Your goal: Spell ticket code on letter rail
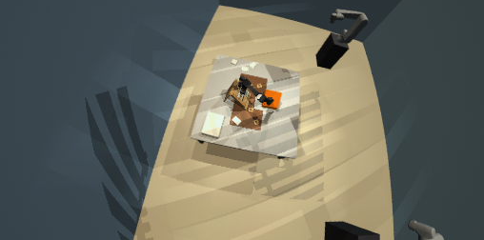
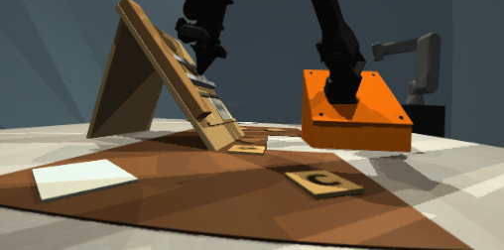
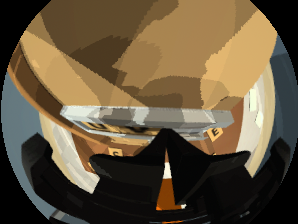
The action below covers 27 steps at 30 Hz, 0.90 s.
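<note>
End effector (image 2: 204, 65) clenched on nothing, tip against rail (image 2: 200, 81) on tilted board (image 2: 149, 41); tile C (image 2: 323, 182) loose on near mat (image 2: 198, 199); pushing too hard could tip board off bench (image 2: 456, 165).

Off the counter, a grey arm (image 2: 422, 58) stands on a black box (image 2: 427, 119) in the background, and from above that same box (image 1: 332, 51) sits at the edge of the pale wooden floor (image 1: 305, 191). Another black box (image 1: 350, 230) shows at the bottom edge, a grey arm (image 1: 421, 230) just beside it. Dark blue-grey walls (image 1: 95, 39) all around, striped with shadow.
</note>
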Motion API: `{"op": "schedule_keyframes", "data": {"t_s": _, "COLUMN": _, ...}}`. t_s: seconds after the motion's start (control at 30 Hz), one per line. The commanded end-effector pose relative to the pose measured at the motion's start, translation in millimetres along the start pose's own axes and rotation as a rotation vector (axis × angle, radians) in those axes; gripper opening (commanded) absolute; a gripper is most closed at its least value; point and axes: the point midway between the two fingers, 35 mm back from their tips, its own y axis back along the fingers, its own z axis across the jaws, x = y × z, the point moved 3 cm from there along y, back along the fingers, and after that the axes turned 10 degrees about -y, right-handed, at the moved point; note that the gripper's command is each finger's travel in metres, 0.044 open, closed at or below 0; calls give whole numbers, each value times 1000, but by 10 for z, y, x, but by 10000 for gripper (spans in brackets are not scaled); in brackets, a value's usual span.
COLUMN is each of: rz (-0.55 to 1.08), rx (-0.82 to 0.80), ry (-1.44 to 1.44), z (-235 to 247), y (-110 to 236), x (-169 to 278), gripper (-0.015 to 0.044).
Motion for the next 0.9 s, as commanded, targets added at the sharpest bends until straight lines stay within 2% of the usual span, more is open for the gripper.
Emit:
{"op": "schedule_keyframes", "data": {"t_s": 0.0, "rz": 2, "rx": -5, "ry": -7, "z": 22, "y": -13, "x": 14, "gripper": 0}}
{"op": "schedule_keyframes", "data": {"t_s": 0.6, "rz": 2, "rx": -5, "ry": -7, "z": 76, "y": -12, "x": 19, "gripper": 0}}
{"op": "schedule_keyframes", "data": {"t_s": 0.87, "rz": 3, "rx": -5, "ry": -8, "z": 26, "y": 92, "x": 82, "gripper": 0}}
